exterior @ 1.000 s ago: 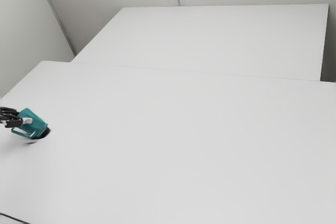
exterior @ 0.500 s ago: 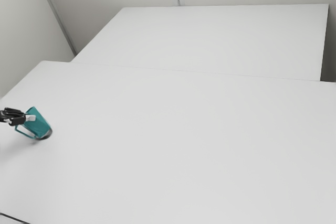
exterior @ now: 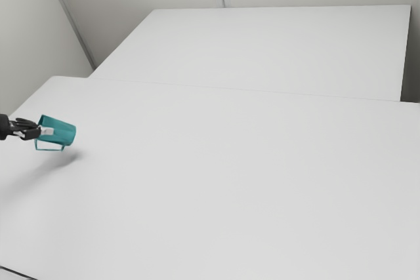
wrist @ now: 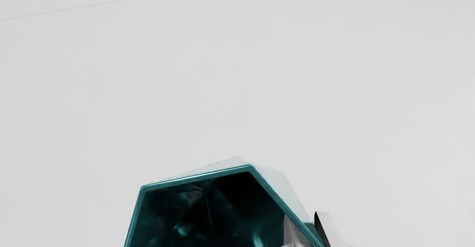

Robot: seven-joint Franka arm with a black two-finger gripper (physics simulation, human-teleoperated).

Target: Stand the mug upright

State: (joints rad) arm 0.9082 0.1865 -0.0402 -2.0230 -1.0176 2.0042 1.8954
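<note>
My black two-finger claw (exterior: 46, 132) is closed on the teal, faceted mug (exterior: 60, 130) by its wall near the rim, one finger inside the mouth, the other outside. I have it at the exterior view's left, raised over the near white table (exterior: 230, 181), its shadow (exterior: 71, 157) apart from it. It leans almost onto its side: mouth towards me, base towards the exterior view's right, looped handle (exterior: 50, 149) underneath.

I judge it stiff and fairly light, with smooth facets that could slip; if it is ceramic, the rim may chip. The wall is a sound place to pinch, leaving the handle free, but so far from the base the mug could swivel in my grip. I should turn the base down slowly, squeeze moderately, and let go only once it sits flat.
</note>
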